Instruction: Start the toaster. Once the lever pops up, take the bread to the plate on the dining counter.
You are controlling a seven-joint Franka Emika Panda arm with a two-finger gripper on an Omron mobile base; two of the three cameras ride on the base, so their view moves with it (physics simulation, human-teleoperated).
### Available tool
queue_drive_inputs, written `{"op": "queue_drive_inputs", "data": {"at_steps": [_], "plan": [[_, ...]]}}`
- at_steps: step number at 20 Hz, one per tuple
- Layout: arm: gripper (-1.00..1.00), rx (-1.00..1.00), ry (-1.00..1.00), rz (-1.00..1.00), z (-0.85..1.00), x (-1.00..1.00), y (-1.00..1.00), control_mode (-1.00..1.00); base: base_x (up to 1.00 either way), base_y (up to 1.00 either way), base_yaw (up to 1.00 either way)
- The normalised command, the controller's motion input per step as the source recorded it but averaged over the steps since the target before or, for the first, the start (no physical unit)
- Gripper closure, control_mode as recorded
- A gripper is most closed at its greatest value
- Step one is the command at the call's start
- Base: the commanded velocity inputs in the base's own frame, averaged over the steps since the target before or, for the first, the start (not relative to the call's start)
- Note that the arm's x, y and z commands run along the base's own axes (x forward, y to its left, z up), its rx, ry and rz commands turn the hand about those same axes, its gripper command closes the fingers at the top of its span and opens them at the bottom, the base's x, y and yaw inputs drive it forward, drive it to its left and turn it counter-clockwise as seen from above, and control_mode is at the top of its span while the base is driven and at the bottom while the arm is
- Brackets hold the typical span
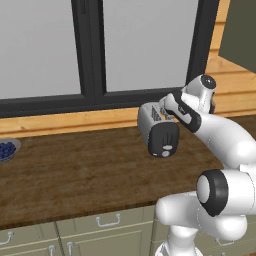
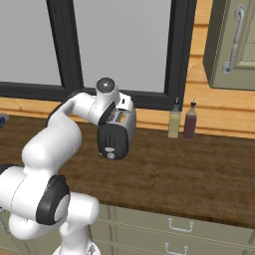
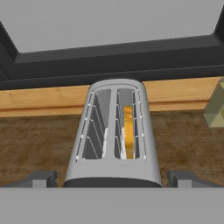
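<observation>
The silver-grey toaster (image 1: 156, 125) (image 2: 118, 130) (image 3: 114, 131) stands on the wooden counter below the window, its black end panel (image 1: 164, 140) facing the base. A golden orange bread slice (image 3: 128, 131) sits deep in the right slot; the left slot is empty. My gripper (image 3: 113, 179) hovers just above the toaster's near end. It is open, with one fingertip (image 3: 41, 178) on each side of the body, holding nothing. The arm's hand (image 1: 181, 111) (image 2: 110, 107) covers part of the toaster's top. The plate and the dining counter are out of view.
A grey bowl of blue berries (image 1: 6, 150) sits at the counter's far left. Two bottles (image 2: 174, 122) (image 2: 190, 120) stand by the wall right of the toaster; one also shows as a pale bottle (image 3: 214, 111). A wall cabinet (image 2: 234, 45) hangs at upper right. Drawers (image 1: 107, 222) run under the counter.
</observation>
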Motion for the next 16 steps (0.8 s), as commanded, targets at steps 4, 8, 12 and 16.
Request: {"op": "queue_drive_inputs", "data": {"at_steps": [4,8,12,16], "plan": [[-1.00,0.00,0.00,0.00,0.00,0.00,0.00,-1.00,0.00,0.00,0.00],[-1.00,0.00,0.00,0.00,0.00,0.00,0.00,-1.00,0.00,0.00,0.00],[-1.00,0.00,0.00,0.00,0.00,0.00,0.00,-1.00,0.00,0.00,0.00],[-1.00,0.00,0.00,0.00,0.00,0.00,0.00,-1.00,0.00,0.00,0.00]]}}
